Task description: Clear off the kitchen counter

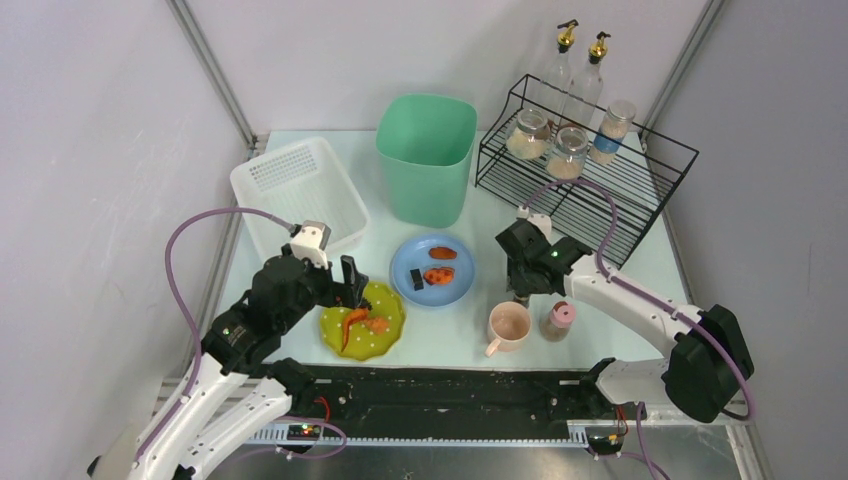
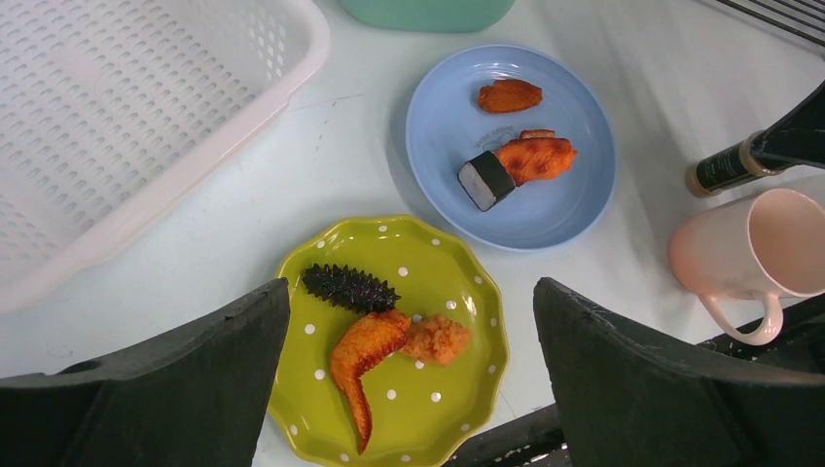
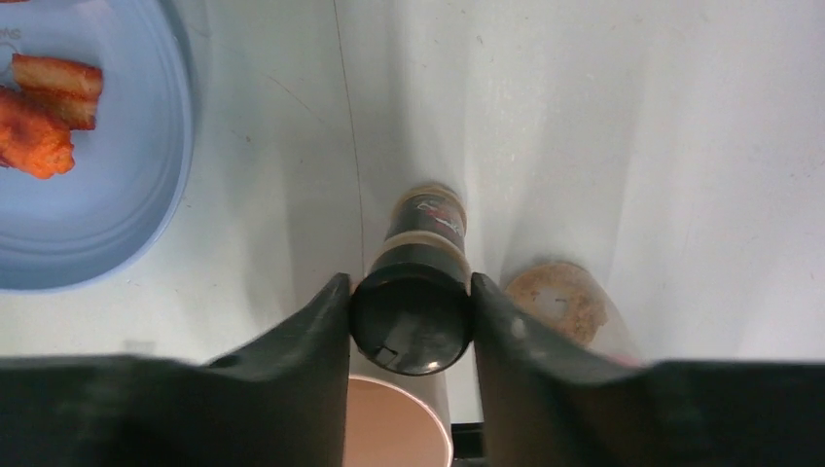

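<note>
Stretching beneath both arms, the smooth pale mint-white kitchen counter point(image 1: 450, 335) carries plenty of clutter. The right gripper point(image 3: 410, 292) clamps the black cap of a small dark seasoning bottle point(image 3: 413, 321), which is just beside the pink ceramic mug point(image 1: 508, 325) and the pink-lidded shaker jar point(image 1: 558, 320). A square squeeze and a straight lift look wise here, or those neighbours get knocked. The left gripper point(image 2: 411, 292) hangs wide open and empty over the lime-green dotted plate point(image 2: 438, 409). Only the right wrist view shows both fingers touching the cap; from overhead, the gripper hides the bottle's top.

Plain pale walls point(image 1: 330, 45) enclose three sides; bare aluminium posts point(image 1: 212, 68) run up both rear corners. Light even, shadows soft.
</note>
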Tool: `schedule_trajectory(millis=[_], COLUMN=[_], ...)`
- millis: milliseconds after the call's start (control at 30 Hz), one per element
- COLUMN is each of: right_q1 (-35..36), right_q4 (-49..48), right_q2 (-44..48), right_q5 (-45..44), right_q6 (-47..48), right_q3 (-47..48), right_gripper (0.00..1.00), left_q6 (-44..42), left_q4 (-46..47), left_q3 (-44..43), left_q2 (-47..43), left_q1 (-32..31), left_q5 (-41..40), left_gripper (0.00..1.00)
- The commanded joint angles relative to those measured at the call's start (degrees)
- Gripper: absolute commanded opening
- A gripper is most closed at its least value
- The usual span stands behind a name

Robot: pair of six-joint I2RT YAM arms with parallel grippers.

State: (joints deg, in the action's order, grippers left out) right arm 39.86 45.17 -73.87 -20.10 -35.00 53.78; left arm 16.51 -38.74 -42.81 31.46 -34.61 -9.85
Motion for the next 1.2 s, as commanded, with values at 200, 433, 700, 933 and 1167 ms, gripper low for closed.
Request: schedule_trajectory(millis=[200,433,700,933,1167], right_q1=[-0.1,-6.6,-18.4,-26.0,-33.4], right_q4=[-0.3,0.6,0.3,0.2,1.6], right_q2=[7.3,13.5,11.5,5.5,-4.2], right_q5=[-4.3,-2.9,3.0,2.9,6.8], right_q6=[-0.6,3.9,8.4,8.8,7.5], right_q3=[1.2,8.9,19.8,30.4,41.4], right_gripper=[0.15,0.12,0.12,0.12,0.13], left_q6=[0.0,0.0,0.0,0.0,0.0], left_q4=[0.8,0.7,0.8,0.7,0.8], left_q3=[0.2,0.2,0.2,0.2,0.2], left_q2=[-0.4,-0.2,-0.1,-0.2,-0.3], left_q1=[-0.5,-0.6,-0.7,-0.7,-0.7], left_q5=[0.0,0.0,0.1,0.1,0.2], left_gripper=[0.98,0.98,0.98,0.98,0.98])
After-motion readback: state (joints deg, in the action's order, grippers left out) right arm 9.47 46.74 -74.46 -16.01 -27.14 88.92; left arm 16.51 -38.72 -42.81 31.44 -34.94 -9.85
